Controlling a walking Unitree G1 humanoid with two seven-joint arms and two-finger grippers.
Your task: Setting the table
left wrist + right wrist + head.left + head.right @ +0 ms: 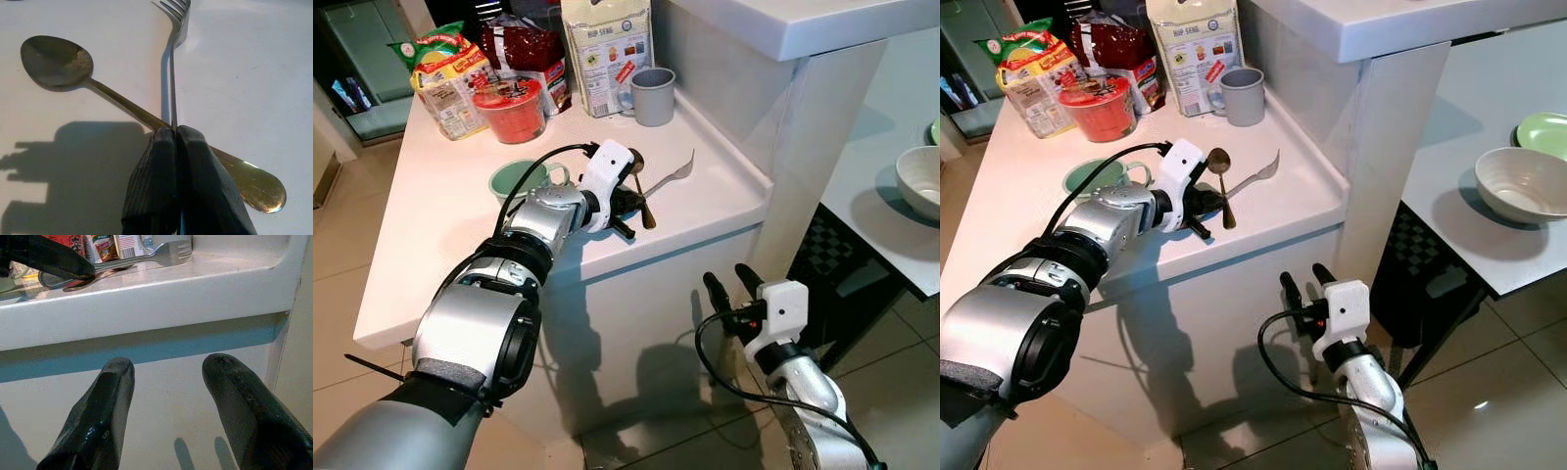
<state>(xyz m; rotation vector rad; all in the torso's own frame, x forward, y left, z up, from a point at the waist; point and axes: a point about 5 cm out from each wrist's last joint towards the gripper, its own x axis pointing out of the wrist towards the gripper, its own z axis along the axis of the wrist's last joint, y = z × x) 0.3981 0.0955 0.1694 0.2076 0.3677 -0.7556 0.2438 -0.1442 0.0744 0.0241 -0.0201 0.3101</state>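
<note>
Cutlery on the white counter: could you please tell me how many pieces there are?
2: a fork pinched in the left gripper, and a spoon lying crossed under it.

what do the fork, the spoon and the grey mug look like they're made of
Slim silver fork, pinched in the left claw: polished metal, likely steel; it glints. Brownish oval-bowled spoon: metal too, duller with a brassy tint, perhaps tarnished. Plain grey cylindrical mug: matte, even colour, so ceramic or plastic; cannot tell which.
</note>
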